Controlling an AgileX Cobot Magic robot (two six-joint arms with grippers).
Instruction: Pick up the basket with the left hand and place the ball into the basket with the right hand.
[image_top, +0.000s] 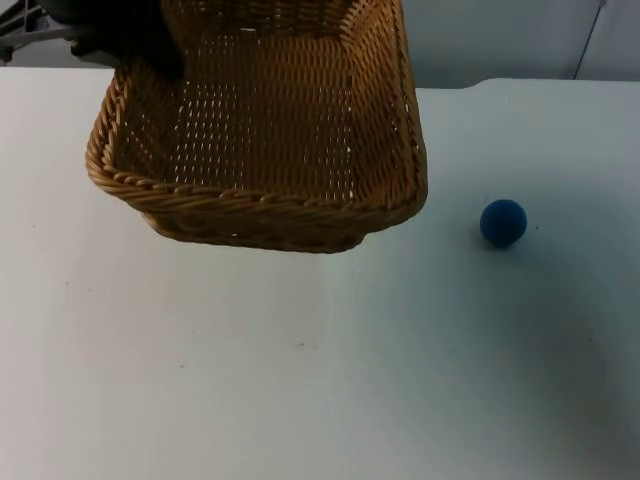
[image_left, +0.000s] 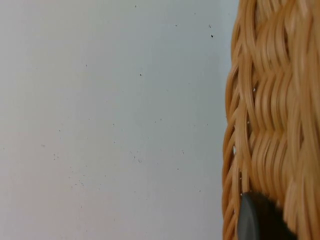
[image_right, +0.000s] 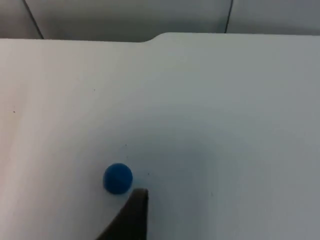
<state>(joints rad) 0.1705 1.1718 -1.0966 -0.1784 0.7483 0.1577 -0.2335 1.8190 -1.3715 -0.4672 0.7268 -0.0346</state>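
White table (image_top: 300, 380) runs back to a grey wall (image_top: 500, 40). At your left, the left gripper (image_top: 150, 45) holds the basket (image_top: 265, 140) by its left rim, jaws closed on the wicker, so the basket hangs tilted above the table; a fingertip (image_left: 257, 220) presses its weave. Farther right, the ball (image_top: 503, 222) sits on the table, well apart from the basket. The right gripper (image_right: 132, 215) hovers high above the table; you cannot tell how its jaws stand.
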